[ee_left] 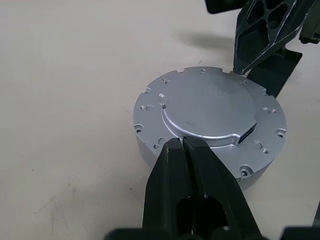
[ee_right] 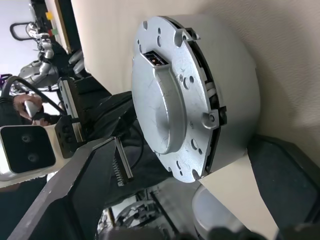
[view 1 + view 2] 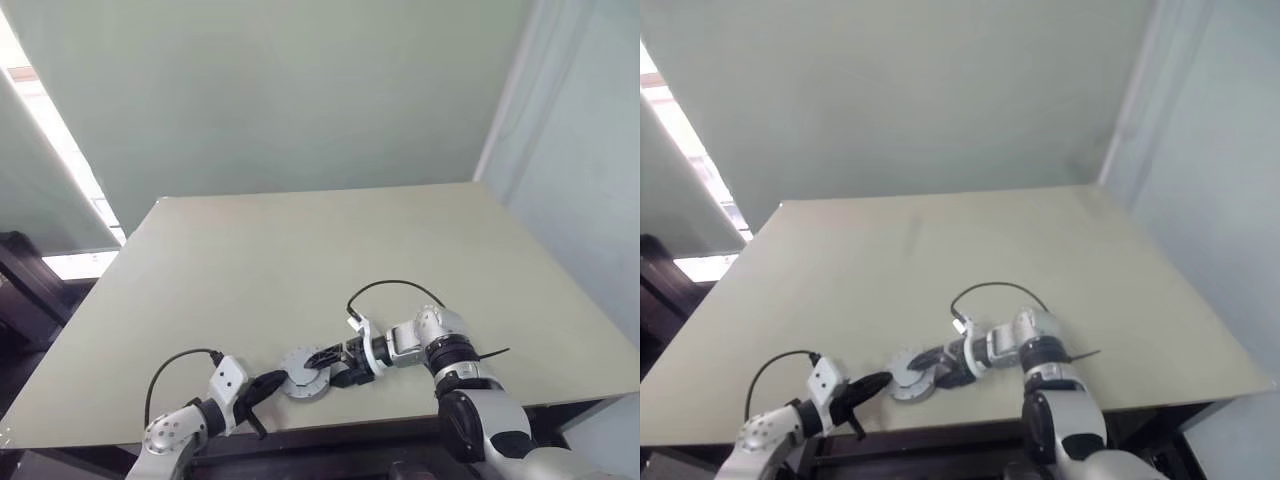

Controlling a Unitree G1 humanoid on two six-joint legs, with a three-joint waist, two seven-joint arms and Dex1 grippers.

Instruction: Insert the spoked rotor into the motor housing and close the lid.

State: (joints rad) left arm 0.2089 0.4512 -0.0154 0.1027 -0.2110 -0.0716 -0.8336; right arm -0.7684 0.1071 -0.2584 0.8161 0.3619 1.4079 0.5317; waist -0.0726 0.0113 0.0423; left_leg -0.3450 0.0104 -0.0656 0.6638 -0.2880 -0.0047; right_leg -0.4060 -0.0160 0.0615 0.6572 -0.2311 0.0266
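While the left tool (image 1: 184, 145) rests pressed together on the motor housing (image 1: 210, 117), right tool (image 3: 325, 362) spread around it

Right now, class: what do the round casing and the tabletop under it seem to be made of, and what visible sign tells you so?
Round casing: most likely cast or machined metal, perhaps aluminium; matte silver-grey with soft highlights, crisp edges and small drilled holes around its rim.
Tabletop: unclear, possibly laminate or painted board; an even, dull beige surface with faint scuffs and no grain.
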